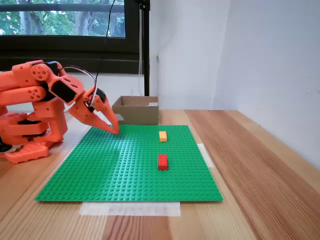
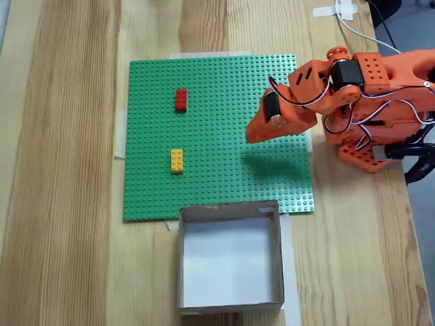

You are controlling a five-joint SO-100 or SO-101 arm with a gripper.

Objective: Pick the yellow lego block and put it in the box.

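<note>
Matt orange plastic arm [image 1: 35, 107] at left of a fixed view; studded green plastic baseplate [image 1: 115, 170] on grained, satin wood table [image 1: 260, 165]; brown cardboard box [image 2: 231, 255], lower centre of a fixed view.

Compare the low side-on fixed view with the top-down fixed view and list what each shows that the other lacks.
Side-on fixed view: a dark-framed window with trees behind, a white wall, and the orange two-finger gripper in profile, tips low over the green studded baseplate.

Top-down fixed view: the pale inside floor of the low brown cardboard box, and white cables on the wooden table.

Both: baseplate, box, gripper, the small yellow-orange lego block, the small red lego brick, both bricks untouched.
</note>
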